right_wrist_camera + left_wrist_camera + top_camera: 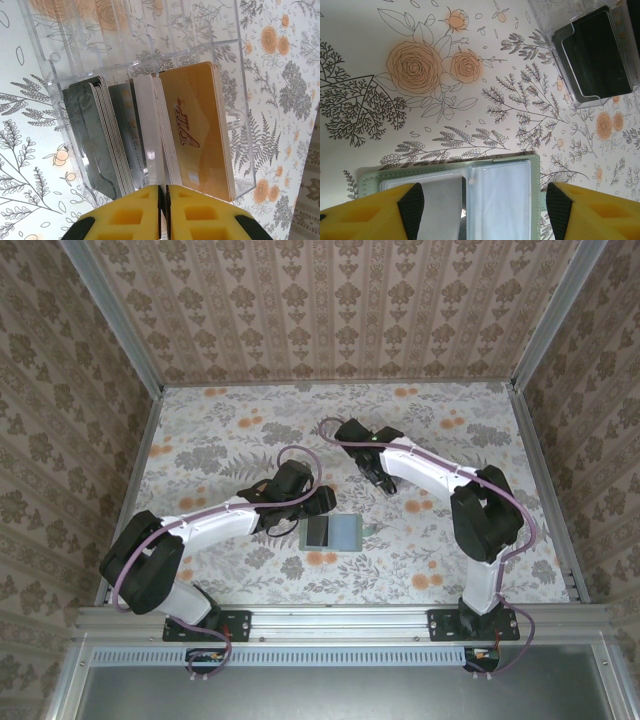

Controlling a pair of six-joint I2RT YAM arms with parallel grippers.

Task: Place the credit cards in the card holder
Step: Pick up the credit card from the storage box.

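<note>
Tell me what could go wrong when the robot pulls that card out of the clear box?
The right hand is still above the cards, which are packed tightly together, so neighbours like the gold card might drag out too, or the clear box might lift. The left hand stands open over the card holder, which could slide.

The credit cards (195, 135) stand on edge in the clear box (150, 35) — the card holder (500, 200) lies apart on the table (470, 125).

A little room with flowery walls (330, 310).
Brown patterned paper covers them; the tabletop (220, 430) has orange roses and grey leaves, with silver rails (340, 618) around.
</note>
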